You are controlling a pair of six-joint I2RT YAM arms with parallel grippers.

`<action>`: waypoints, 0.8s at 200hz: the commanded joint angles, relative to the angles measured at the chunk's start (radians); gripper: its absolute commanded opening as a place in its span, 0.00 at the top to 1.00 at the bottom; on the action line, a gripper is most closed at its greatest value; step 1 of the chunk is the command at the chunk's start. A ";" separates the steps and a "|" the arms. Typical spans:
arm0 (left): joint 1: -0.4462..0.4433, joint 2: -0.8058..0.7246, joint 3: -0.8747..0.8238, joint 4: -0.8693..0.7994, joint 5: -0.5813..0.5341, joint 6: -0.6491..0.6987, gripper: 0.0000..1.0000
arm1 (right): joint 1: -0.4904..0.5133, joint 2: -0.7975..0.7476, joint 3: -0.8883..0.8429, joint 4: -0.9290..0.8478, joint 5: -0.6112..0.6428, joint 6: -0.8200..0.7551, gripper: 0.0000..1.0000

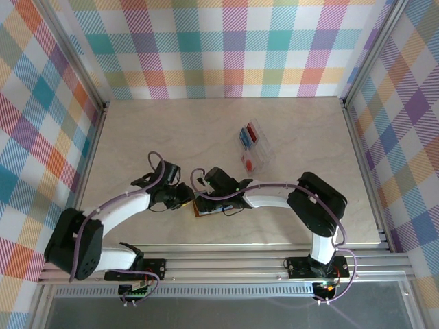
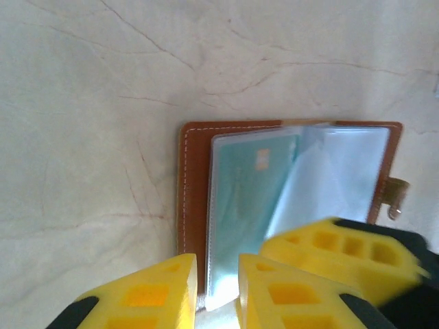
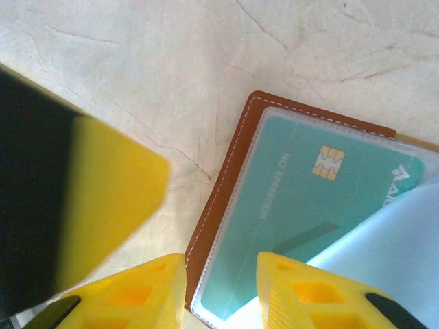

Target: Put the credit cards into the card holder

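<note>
The card holder (image 2: 194, 185), a brown leather wallet, lies open on the table (image 1: 171, 137) with its snap tab (image 2: 396, 195) at the right. A teal-green credit card (image 3: 309, 199) sits inside its clear pocket (image 2: 226, 267). My left gripper (image 2: 218, 264) hovers over the wallet's near edge, jaws slightly apart around the pocket's corner. My right gripper (image 3: 221, 264) stands open over the wallet's stitched edge (image 3: 226, 185). From above, both grippers (image 1: 184, 199) (image 1: 206, 201) meet over the wallet (image 1: 204, 211). Red (image 1: 248, 163) and blue (image 1: 252, 136) cards stand in a tray.
The clear plastic tray (image 1: 264, 154) sits on the table beyond the right arm. The right arm's finger (image 2: 336, 253) crowds the left wrist view, and the left arm's finger (image 3: 103, 199) looms at the left of the right wrist view. Plaid walls enclose the table.
</note>
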 commanded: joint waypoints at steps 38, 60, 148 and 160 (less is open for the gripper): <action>0.099 -0.204 -0.006 -0.224 -0.122 0.011 0.74 | -0.002 0.046 0.049 0.025 -0.050 0.008 0.67; 0.114 -0.231 0.001 -0.255 -0.136 0.022 0.73 | -0.001 0.070 0.092 0.019 -0.089 0.000 0.66; 0.190 -0.271 0.001 -0.278 -0.121 0.031 0.69 | 0.001 0.167 0.303 -0.094 -0.120 -0.034 0.64; 0.205 -0.290 0.001 -0.288 -0.123 0.034 0.68 | -0.001 0.188 0.334 -0.098 -0.129 -0.040 0.64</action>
